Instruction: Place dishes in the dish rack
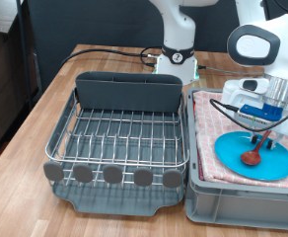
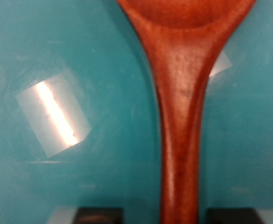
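Note:
The reddish-brown wooden spoon (image 1: 252, 153) lies on the bright-blue plate (image 1: 233, 158), which rests on the pink checked cloth at the exterior view's right. My gripper (image 1: 266, 131) is low over the spoon's handle. In the wrist view the handle (image 2: 181, 112) runs between my two fingertips (image 2: 94, 216), with a gap left on one side, and the plate (image 2: 43, 56) fills the background. The gripper (image 2: 165, 217) is open around the handle. The silver wire dish rack (image 1: 119, 133) with its grey caddy (image 1: 129, 94) holds no dishes. The white cup is out of view.
The grey crate (image 1: 238, 202) with the pink checked cloth (image 1: 208, 123) stands right beside the rack. The rack's dark tray shows round grey tabs (image 1: 112, 175) along its front. A black cable (image 1: 105, 51) runs across the wooden table behind the rack.

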You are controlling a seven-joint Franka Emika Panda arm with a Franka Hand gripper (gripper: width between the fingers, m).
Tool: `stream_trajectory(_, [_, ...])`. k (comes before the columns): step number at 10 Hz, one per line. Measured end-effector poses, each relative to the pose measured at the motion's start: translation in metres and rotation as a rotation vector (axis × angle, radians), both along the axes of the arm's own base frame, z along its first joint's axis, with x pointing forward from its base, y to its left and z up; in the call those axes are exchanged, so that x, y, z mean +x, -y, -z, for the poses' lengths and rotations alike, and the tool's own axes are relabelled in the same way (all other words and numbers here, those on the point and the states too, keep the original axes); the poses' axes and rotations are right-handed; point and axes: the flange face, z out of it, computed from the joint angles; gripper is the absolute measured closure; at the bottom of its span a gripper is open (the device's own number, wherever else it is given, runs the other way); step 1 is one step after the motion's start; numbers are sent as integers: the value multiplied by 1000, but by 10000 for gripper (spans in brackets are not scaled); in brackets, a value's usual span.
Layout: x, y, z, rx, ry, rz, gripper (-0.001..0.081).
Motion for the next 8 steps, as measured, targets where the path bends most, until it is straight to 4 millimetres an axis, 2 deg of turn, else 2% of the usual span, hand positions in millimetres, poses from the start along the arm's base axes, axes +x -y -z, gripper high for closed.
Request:
stream_trajectory(1, [0,0,0,0,0,0,579])
stream_trajectory(2, [0,0,0,0,0,1,724])
stream_trajectory(8, [0,-3,-7,6,12,1,722])
